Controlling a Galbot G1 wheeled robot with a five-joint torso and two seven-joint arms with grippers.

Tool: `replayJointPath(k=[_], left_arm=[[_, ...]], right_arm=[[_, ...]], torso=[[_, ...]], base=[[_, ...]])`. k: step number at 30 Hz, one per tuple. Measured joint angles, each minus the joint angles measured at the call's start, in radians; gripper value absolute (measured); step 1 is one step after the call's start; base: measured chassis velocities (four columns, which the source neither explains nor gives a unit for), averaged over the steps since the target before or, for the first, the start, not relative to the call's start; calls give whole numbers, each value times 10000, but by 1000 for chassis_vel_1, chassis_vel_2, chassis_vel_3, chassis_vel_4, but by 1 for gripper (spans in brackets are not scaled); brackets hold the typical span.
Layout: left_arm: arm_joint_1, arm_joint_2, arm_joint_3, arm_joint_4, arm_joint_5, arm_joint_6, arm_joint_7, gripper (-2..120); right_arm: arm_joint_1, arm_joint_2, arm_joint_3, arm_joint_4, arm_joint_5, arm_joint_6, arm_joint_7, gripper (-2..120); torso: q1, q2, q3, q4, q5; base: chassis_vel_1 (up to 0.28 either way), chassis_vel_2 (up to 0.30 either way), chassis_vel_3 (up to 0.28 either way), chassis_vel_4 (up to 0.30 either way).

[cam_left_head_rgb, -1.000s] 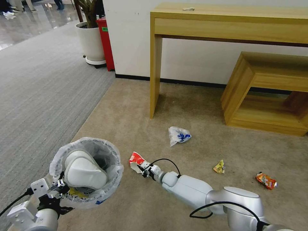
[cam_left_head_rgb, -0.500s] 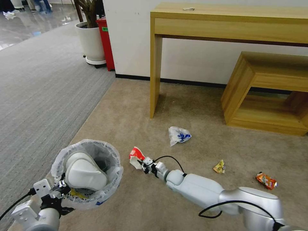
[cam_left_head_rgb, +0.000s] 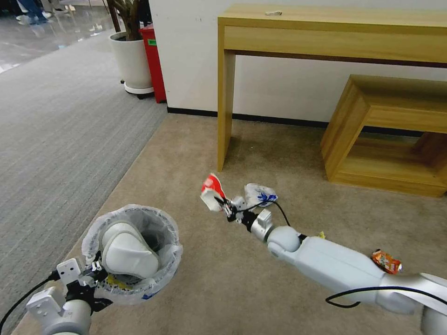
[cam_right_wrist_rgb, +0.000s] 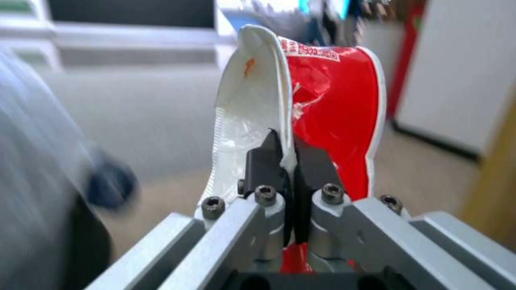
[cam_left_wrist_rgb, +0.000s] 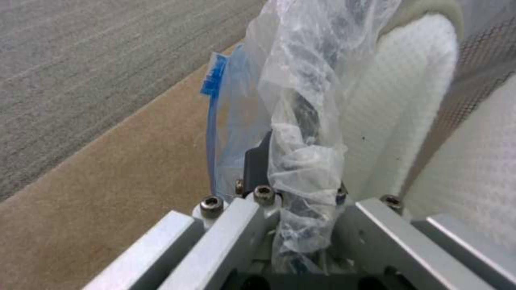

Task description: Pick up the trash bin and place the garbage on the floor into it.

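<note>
The trash bin (cam_left_head_rgb: 122, 292), lined with a translucent bag, hangs at lower left above the beige floor (cam_left_head_rgb: 186, 153). My left gripper (cam_left_head_rgb: 93, 272) is shut on its near rim (cam_left_wrist_rgb: 301, 161). A white slipper (cam_left_head_rgb: 128, 249) lies inside it and also appears close up in the left wrist view (cam_left_wrist_rgb: 398, 100). My right gripper (cam_left_head_rgb: 224, 204) is shut on a crushed red-and-white paper cup (cam_left_head_rgb: 212, 190), held up off the carpet to the right of the bin. Its black fingertips (cam_right_wrist_rgb: 288, 153) pinch the cup's wall (cam_right_wrist_rgb: 333, 104). A white-blue plastic bag (cam_left_head_rgb: 261, 194) and an orange wrapper (cam_left_head_rgb: 386, 262) lie on the floor.
A wooden console table (cam_left_head_rgb: 326, 32) and a low wooden shelf (cam_left_head_rgb: 386, 135) stand against the wall ahead. A white planter (cam_left_head_rgb: 132, 60) and a red box (cam_left_head_rgb: 153, 60) stand at the back left. Grey ribbed carpet (cam_left_head_rgb: 60, 130) covers the left side.
My right gripper has lifted the paper cup off the carpet and carried it up and forward. The right arm now covers most of the yellow wrapper. The bin has barely shifted.
</note>
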Motion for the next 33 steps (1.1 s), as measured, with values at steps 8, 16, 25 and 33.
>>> replayJointPath(k=[8,16,25,33], left_arm=[[-249,272,192,92,-188,267,-44,0],[-417,585,215,131,-437,435,-88,0],[-658,1618,116,389,-925,521,-140,0],[-1113,2039,131,634,-1286,628,-256,0]], right_arm=[[724,-701,179,2332,1621,888,-1907,0],[903,-915,-81,3429,2399,1131,-2900,0],[956,-1083,-585,3502,2367,1137,-3118,0],[943,-1282,-1028,3572,2367,1116,-3207,0]], torso=[[0,0,0,0,-1],[0,0,0,0,-1],[0,0,0,0,-1],[0,0,0,-2,0]], base=[[0,0,0,0],[0,0,0,0],[0,0,0,0],[0,0,0,0]])
